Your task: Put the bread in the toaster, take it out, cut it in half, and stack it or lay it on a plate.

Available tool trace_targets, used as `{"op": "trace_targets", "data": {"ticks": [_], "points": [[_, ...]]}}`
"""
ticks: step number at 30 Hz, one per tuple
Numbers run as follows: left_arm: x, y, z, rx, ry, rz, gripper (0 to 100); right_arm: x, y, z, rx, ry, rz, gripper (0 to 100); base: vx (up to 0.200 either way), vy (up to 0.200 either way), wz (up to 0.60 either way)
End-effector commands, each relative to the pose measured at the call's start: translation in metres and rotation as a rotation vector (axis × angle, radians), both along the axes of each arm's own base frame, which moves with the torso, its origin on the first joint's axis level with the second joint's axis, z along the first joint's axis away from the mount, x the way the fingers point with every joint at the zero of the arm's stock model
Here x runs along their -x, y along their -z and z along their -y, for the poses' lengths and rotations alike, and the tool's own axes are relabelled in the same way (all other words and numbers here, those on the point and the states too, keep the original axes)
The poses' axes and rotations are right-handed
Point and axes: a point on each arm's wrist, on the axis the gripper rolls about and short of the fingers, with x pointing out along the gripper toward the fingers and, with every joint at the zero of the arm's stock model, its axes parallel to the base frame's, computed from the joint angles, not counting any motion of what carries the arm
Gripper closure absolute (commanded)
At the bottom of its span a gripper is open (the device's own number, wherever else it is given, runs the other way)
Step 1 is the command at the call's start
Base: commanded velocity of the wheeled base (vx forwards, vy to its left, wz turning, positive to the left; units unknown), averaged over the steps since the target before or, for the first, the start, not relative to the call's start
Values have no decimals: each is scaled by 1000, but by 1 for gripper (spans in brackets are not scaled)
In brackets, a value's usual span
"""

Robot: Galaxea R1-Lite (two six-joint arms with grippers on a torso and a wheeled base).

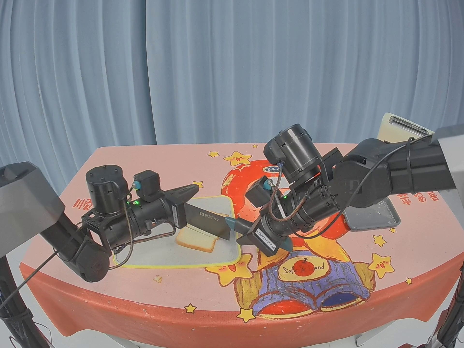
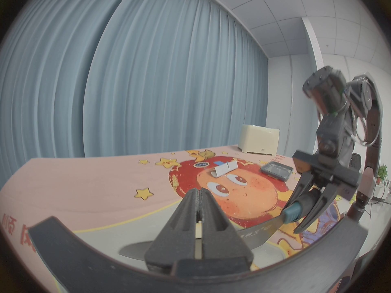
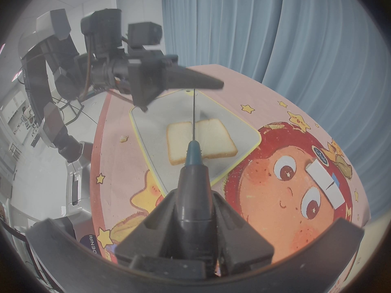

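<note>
Cutting is the step in hand. The pale square slice of bread lies flat on the grey cutting board with the yellow edge, on the pink cartoon-printed table. The dark-bladed kitchen knife with the teal handle stands on edge across the slice's middle. The right hand is clamped around the knife's handle, with the blade pointing toward the robot's left. The left hand sits over the far end of the blade, its fingers drawn nearly together with nothing between them. In the left wrist view the blade runs crosswise under the fingertips, so the hand looks placed to bear down on the blade's back, though I cannot tell whether it touches.

I also cannot tell how deep the edge has gone into the slice. The toaster steps look finished, judging by where the bread lies: the cream box-shaped toaster stands at the far right corner, well apart.

The next move calls for an even downward push from both hands, with the blade kept upright and centred so the halves match. After that, the knife has to be lifted away and the halves carried to the shallow grey rectangular tray beside the right arm.
</note>
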Motion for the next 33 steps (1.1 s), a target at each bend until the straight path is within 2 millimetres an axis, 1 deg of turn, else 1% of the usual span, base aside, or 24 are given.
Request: {"op": "trace_targets", "data": {"ticks": [1, 3, 6, 8, 12, 16, 17, 18, 19, 20, 21, 25, 29, 30, 32, 33], "points": [[19, -34, -20, 29, -36, 90, 100, 3, 0, 2, 9, 2, 3, 100, 0, 0, 0], [35, -45, -40, 43, -75, 135, 100, 4, -2, 3, -7, 8, 34, 100, 0, 0, 0], [55, -55, -57, 52, -111, 172, 100, 3, -7, 1, -44, 7, 74, 100, 0, 0, 0], [76, -58, -66, 49, -125, 173, 100, 4, -11, 1, -59, 6, 90, 100, 0, 0, 0], [112, -63, -76, 58, -134, 199, 100, 5, -14, 2, -65, 5, 95, 100, 0, 0, 0], [148, -72, -84, 75, -135, 256, 100, 11, -25, 8, -85, 7, 113, 100, 0, 0, 0], [154, -72, -86, 76, -135, 264, 100, 11, -27, 10, -92, 10, 123, 100, 0, 0, 0], [155, -72, -86, 76, -137, 266, 100, 11, -27, 10, -94, 10, 126, 100, 0, 0, 0], [166, -70, -89, 75, -139, 270, 100, 13, -30, 12, -109, 13, 143, 100, 0, 0, 0], [166, -70, -89, 75, -139, 270, 100, 13, -30, 12, -109, 13, 143, 100, 0, 0, 0], [177, -65, -91, 71, -139, 269, 100, 14, -32, 14, -123, 17, 155, 100, 0, 0, 0], [203, -56, -96, 70, -137, 274, 100, 20, -30, 16, -136, 28, 152, 100, 0, 0, 0], [218, -57, -100, 67, -148, 281, 100, 23, -31, 17, -143, 45, 182, 100, 0, 0, 0], [231, -59, -103, 75, -149, 304, 100, 26, -32, 18, -152, 48, 192, 100, 0, 0, 0], [249, -57, -107, 75, -148, 308, 100, 30, -35, 20, -166, 56, 192, 100, 0, 0, 0], [253, -56, -108, 73, -150, 303, 100, 31, -36, 21, -168, 60, 191, 100, 0, 0, 0]]}}
